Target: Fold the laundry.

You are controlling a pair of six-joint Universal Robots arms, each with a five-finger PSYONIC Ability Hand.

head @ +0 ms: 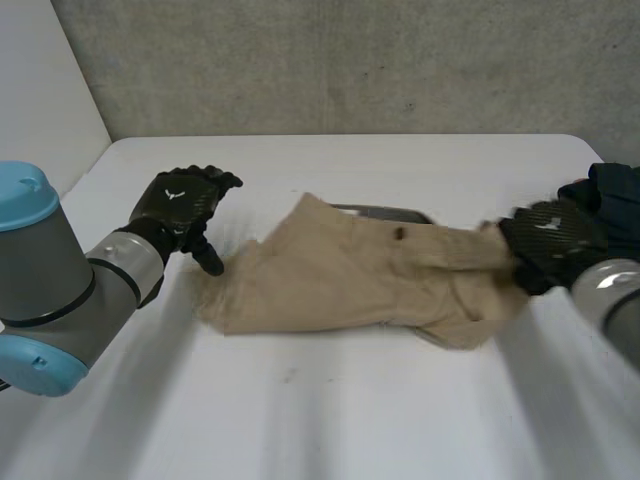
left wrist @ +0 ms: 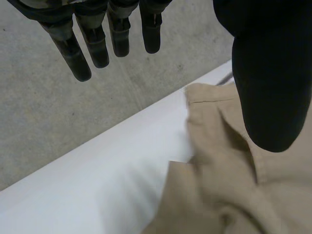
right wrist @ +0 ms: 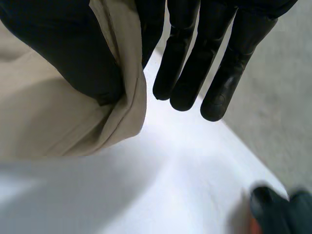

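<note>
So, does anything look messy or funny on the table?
Yes. The tan garment lies crumpled and bunched instead of flat. A small dark spot sits near its far edge; I cannot tell whether it is a stain or a button. A flat dark object pokes out from under that far edge too.

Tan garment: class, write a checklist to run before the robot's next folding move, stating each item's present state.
1. Right hand pinches tan garment's right end: ok.
2. Left hand grips its left end: not ok, fingers straight, holding nothing.
3. Garment lies flat: not ok, rumpled.
4. Dark pile apart from garment: ok.
5. Dark item at garment's far edge free of it: cannot tell.
</note>
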